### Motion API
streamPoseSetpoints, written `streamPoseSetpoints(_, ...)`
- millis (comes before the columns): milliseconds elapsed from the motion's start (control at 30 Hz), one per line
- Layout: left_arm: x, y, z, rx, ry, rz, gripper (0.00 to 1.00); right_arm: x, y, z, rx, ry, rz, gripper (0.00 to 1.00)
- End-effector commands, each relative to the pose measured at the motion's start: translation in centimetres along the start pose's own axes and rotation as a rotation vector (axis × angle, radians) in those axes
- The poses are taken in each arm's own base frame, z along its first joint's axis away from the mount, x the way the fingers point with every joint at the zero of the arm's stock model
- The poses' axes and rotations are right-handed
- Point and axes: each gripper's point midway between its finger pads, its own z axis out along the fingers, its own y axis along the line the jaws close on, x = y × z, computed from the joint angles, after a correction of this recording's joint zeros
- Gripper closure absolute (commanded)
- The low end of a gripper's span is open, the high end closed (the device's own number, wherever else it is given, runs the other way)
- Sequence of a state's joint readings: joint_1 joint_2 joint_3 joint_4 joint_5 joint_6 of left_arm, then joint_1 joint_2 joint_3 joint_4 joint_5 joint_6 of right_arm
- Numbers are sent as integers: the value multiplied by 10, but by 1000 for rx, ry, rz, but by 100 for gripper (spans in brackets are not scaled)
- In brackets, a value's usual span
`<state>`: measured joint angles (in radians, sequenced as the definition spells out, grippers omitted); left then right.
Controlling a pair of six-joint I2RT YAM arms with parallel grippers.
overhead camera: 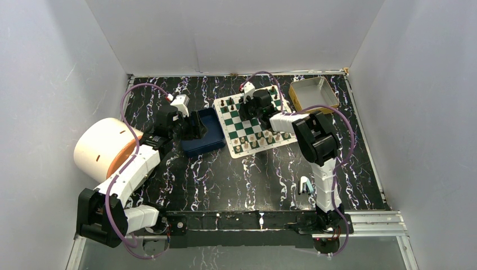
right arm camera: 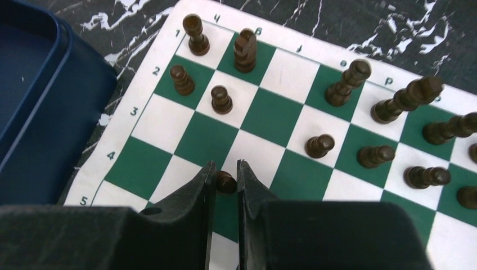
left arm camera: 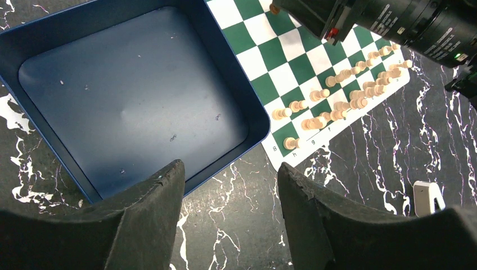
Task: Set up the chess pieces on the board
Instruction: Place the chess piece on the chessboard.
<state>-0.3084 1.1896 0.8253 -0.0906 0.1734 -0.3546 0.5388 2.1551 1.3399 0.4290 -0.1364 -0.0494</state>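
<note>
- Nearest to us, the left gripper (left arm camera: 230, 216) is hanging with its claw spread wide and holding nothing, just over the near rim of the blue tray (left arm camera: 112, 95).
- We are finding no pieces lying in that tray, so we are judging that nothing is waiting there to be placed.
- Just right of the tray, the board (left arm camera: 281, 50) is lying flat. The cream chess pieces (left arm camera: 357, 103) are standing in two rows along its near edge. They are too small for us to count, but we are reading that side as done or nearly so.
- Over the middle of the board, the right gripper (right arm camera: 226, 169) is pinching a small dark piece (right arm camera: 226, 181) in a narrow claw. We cannot tell whether it is touching the square beneath.
- Farther on, the dark pieces (right arm camera: 319, 146) are standing in two rows at the far edge. Each row is showing an open square third from the left, and the right end is running out of view.
- We are judging that the held piece belongs in one of those gaps, which is leaving at least one more dark piece to bring.
- At the far right, the yellow-rimmed tin (overhead camera: 295, 97) is sitting just beside the board, and we cannot tell what it is holding.
</note>
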Motion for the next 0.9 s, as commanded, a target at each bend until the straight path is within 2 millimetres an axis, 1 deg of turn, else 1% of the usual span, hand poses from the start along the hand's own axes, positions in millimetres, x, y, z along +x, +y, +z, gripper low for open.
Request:
streamPoseSetpoints(0, -4, -1, -3, 10, -15, 15, 41, -48, -10, 4, 34, -90, -31, 78)
streamPoseSetpoints(300, -4, -2, -4, 11, -13, 18, 41, -49, -18, 23, 48, -75, -58, 79)
streamPoseSetpoints(500, -4, -3, -5, 16, -13, 21, 41, -40, -25, 36, 72, -39, -61, 79)
streamPoseSetpoints(700, -3, -3, -5, 12, -12, 25, 41, -36, -28, 41, 84, -34, -63, 79)
streamPoseSetpoints(867, -3, -3, -5, 11, -10, 27, 41, -38, -31, 42, 96, -35, -77, 79)
